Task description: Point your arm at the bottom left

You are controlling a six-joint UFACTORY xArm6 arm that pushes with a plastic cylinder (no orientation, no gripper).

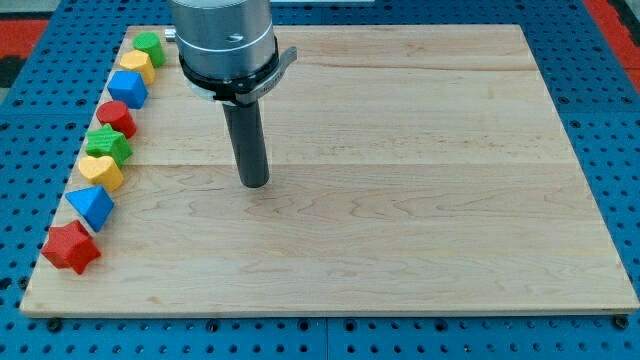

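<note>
Camera view. A pale wooden board (400,200) with visible grain and faint plank seams lies on a blue pegboard surface (610,120) studded with raised bumps; a red patch shows at the view's top corners.

Eight small, glossy plastic blocks stand in a line along the board's left edge. From the view's top to its bottom: a green rounded block (150,46), a yellow block (136,66), a blue cube-like block (128,88), a red rounded block (116,118), a green star-like block (107,145), a yellow heart-shaped block, a blue triangular block (91,206) and a red star-like block (70,247).

The arm enters from the view's top as a grey metal cylinder (225,40) with a dark collar. From it a straight dark rod hangs upright; my tip (256,184) rests on bare wood left of the board's centre, well apart from every block and touching none. The rod carries no jaws and holds nothing.

The bottom left corner of the board (40,300) lies below the red star-like block, far from my tip.
</note>
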